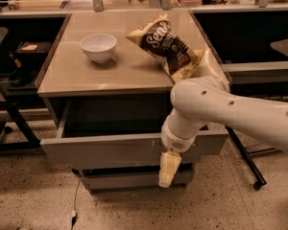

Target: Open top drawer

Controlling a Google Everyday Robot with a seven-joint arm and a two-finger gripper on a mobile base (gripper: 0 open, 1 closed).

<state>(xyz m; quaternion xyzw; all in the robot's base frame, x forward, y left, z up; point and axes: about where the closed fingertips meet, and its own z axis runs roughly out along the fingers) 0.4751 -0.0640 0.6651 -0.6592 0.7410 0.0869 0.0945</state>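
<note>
The top drawer (101, 150) is a wide grey flat front without a handle, under the tan tabletop (81, 78). It stands pulled out toward me, and its dark, shallow inside (115, 115) shows. My gripper (166, 170) is cream-coloured and hangs down in front of the drawer front, right of centre, with its tip over the drawer below. My white arm (230, 111) comes in from the right and hides part of the drawer.
A white bowl (99, 47) and a brown chip bag (165, 44) lie on the tabletop. A narrower grey drawer (120, 180) sits shut below. A dark chair and frame (5, 95) stand at the left, a wheeled stand leg (247, 162) at the right.
</note>
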